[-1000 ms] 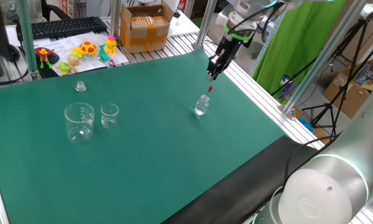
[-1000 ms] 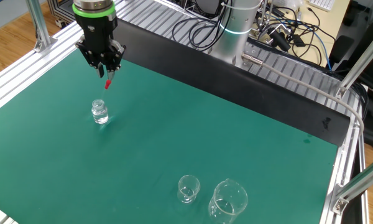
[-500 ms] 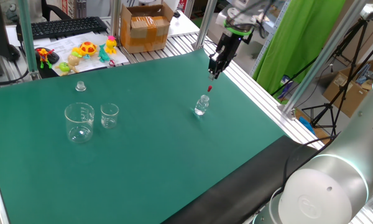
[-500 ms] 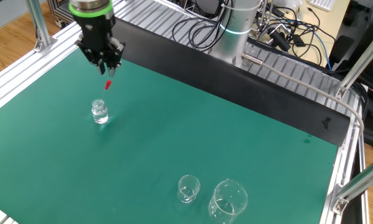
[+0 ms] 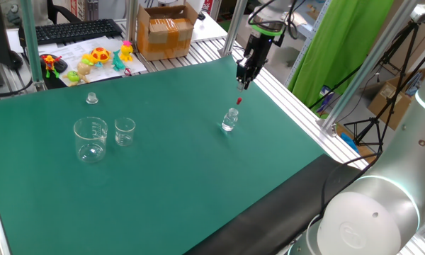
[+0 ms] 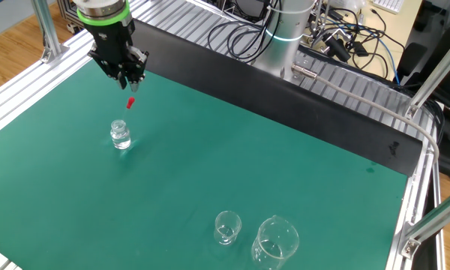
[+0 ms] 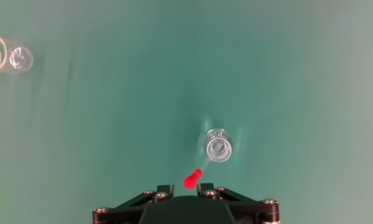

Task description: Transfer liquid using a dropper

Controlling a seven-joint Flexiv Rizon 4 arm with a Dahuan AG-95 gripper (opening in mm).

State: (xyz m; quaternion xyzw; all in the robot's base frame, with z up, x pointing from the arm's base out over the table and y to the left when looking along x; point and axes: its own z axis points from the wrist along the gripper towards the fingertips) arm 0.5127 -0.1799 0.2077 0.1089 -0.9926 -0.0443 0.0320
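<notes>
The dropper (image 5: 239, 101) stands slanted in the small clear glass bottle (image 5: 229, 120), red bulb up and thin stem down in the bottle's mouth. My gripper (image 5: 242, 83) hangs just above the red bulb, apart from it, with the jaws a little apart and nothing between them. The other fixed view shows the gripper (image 6: 127, 84) above the bulb of the dropper (image 6: 130, 103), and the bottle (image 6: 120, 135) below. In the hand view the dropper's bulb (image 7: 192, 180) lies just beyond my gripper (image 7: 184, 186), next to the bottle (image 7: 218, 145).
A large beaker (image 5: 91, 139) and a small beaker (image 5: 125, 132) stand at the left of the green mat, with a small clear cap (image 5: 91, 98) behind them. A cardboard box (image 5: 165, 32) and toys (image 5: 92, 60) lie beyond the mat's far edge.
My gripper has risen only a little and still hangs just above the red bulb. The dropper and the bottle have stayed where they were.
</notes>
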